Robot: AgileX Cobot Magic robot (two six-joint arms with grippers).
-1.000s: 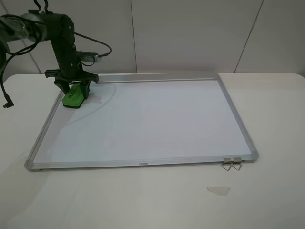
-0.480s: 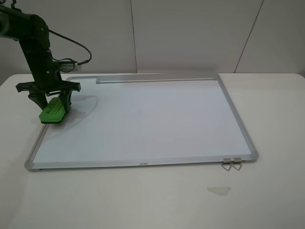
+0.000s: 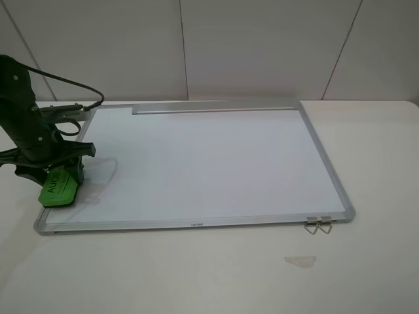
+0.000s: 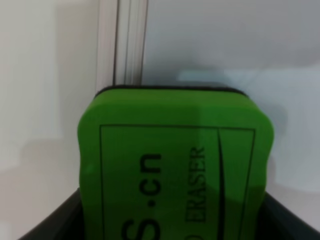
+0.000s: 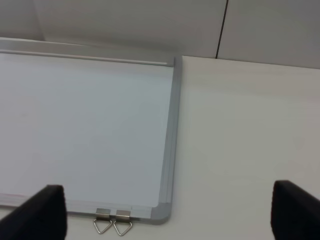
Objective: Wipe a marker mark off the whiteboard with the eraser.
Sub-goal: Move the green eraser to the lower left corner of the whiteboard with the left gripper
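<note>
The green eraser hangs over the whiteboard's left frame near the front left corner, with my left gripper shut on it. In the left wrist view the eraser fills the frame, its dark lettering facing up, with the board's silver frame beyond it. No marker mark shows on the board in any view. My right gripper is open, its dark fingertips wide apart with nothing between them, held back from the board's front right corner. It does not appear in the high view.
Metal clips hang off the board's front right corner. A small scrap lies on the white table in front of them. A grey tray strip runs along the far edge. A cable trails from my left arm.
My left arm has carried the eraser from the board's far left corner forward along the left edge to the front left corner.
</note>
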